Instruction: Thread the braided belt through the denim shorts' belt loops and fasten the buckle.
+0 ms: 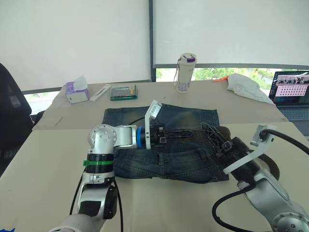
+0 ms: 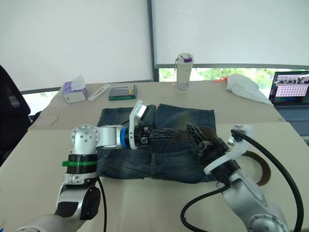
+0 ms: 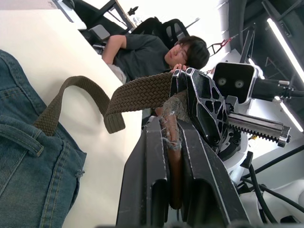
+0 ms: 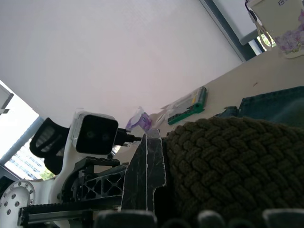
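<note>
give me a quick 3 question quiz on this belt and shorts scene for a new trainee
1. True or false: the braided belt is already buckled around the denim shorts.
2. Which item stands upright on the far table? A) tumbler with purple lid B) kettle C) vase
3. Fill in: the right gripper is shut on the ____.

Key
1. False; the belt hangs loose off the shorts' edge, running up to the right gripper.
2. A
3. braided belt; the left gripper grips something too, though what it is stays unclear.
</note>
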You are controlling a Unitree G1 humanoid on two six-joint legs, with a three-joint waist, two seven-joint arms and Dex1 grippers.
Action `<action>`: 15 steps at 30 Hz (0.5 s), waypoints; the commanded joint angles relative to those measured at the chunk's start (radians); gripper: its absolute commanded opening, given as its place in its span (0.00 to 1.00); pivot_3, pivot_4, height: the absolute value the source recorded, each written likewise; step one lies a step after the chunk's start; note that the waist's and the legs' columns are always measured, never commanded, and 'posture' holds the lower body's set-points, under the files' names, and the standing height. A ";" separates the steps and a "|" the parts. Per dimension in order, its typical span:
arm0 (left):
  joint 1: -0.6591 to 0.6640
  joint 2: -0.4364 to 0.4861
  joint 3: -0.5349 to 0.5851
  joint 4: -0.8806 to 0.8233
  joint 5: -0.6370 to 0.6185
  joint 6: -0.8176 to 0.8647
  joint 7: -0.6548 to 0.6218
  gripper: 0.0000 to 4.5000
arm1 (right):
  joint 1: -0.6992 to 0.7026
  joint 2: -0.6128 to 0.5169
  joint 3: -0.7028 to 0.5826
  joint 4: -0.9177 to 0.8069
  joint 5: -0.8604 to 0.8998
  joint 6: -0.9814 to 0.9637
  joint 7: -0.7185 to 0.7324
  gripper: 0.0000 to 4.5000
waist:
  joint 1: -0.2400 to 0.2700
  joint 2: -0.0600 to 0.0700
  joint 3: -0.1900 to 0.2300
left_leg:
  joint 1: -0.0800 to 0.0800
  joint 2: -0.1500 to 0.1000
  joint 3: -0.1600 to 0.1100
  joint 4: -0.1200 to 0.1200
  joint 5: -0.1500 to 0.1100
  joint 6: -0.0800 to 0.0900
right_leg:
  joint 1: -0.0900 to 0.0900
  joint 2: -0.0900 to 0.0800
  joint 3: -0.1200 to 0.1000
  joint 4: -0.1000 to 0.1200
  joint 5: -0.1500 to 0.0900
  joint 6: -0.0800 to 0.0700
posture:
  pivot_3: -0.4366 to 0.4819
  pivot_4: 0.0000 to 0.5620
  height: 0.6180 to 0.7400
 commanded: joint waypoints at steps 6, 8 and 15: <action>0.005 -0.001 0.001 -0.037 -0.020 -0.035 0.009 0.00 | 0.064 -0.115 -0.046 -0.048 0.061 -0.004 0.038 0.34 | 0.000 -0.001 0.001 | 0.000 0.000 0.000 0.000 0.000 0.000 | 0.001 0.000 0.000 -0.001 0.000 0.000 | 0.48 0.27 1.00; 0.008 -0.001 -0.001 -0.039 -0.023 -0.036 0.010 0.00 | 0.067 -0.119 -0.044 -0.046 0.068 -0.015 0.031 0.49 | 0.000 -0.002 0.001 | 0.000 0.000 0.000 0.000 0.000 0.000 | 0.001 0.000 0.000 0.000 0.000 0.000 | 0.48 0.27 1.00; 0.008 0.004 -0.002 -0.038 -0.023 -0.040 0.013 0.00 | 0.095 -0.139 -0.057 -0.052 0.070 -0.019 0.066 0.49 | 0.002 -0.003 0.002 | 0.000 0.000 0.000 0.000 0.000 0.000 | 0.001 0.000 0.000 -0.001 0.000 0.000 | 0.48 0.27 1.00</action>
